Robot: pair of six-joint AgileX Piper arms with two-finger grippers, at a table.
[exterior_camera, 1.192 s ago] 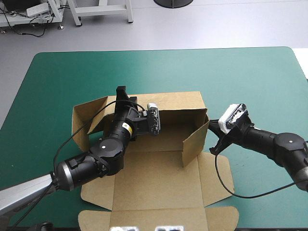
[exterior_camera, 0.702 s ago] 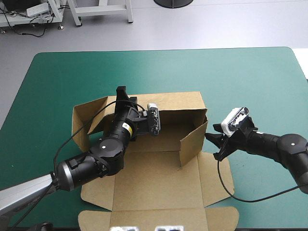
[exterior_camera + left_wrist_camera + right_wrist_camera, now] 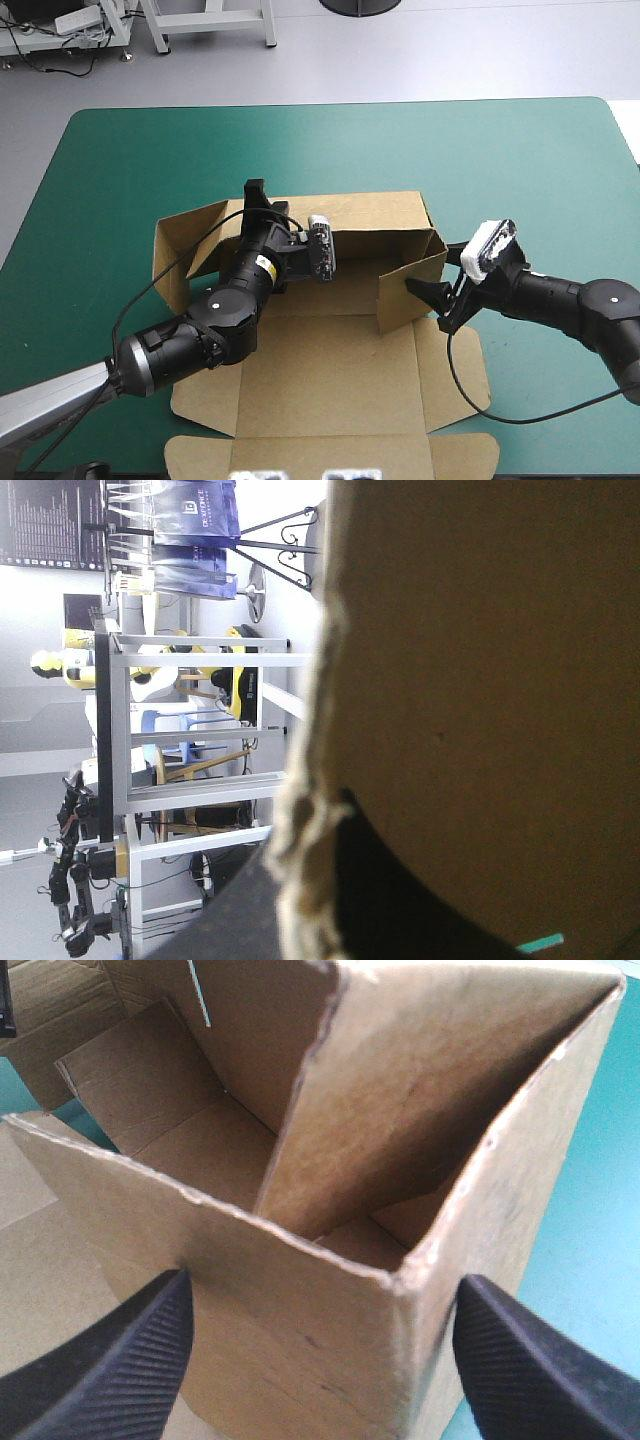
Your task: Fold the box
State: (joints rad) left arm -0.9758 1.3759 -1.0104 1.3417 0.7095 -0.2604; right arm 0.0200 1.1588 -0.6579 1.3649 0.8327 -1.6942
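Note:
The brown box point(image 3: 330, 370) lies mid-table with its back wall and left wall raised and its lid flat toward the near edge. My left gripper point(image 3: 254, 192) is shut on the top edge of the back wall. In the left wrist view the brown board point(image 3: 480, 680) fills most of the picture, its ragged edge held by the black fingers point(image 3: 400, 920). My right gripper point(image 3: 437, 300) stands open at the right wall's near corner. In the right wrist view that upright corner point(image 3: 350, 1090) sits between the spread fingers point(image 3: 110, 1360) of the gripper point(image 3: 322, 1282), which do not pinch it.
The teal-green cover point(image 3: 500, 150) lies bare beyond the box and to its right. The lid's tuck flap point(image 3: 330, 455) reaches close to the table's near edge. The box's right flap point(image 3: 455, 370) lies flat under my right arm.
My right gripper has opened and moved its fingers around the right wall's corner. It shifted slightly toward the near edge, and the wall's far corner swung a little outward. The left arm has not moved.

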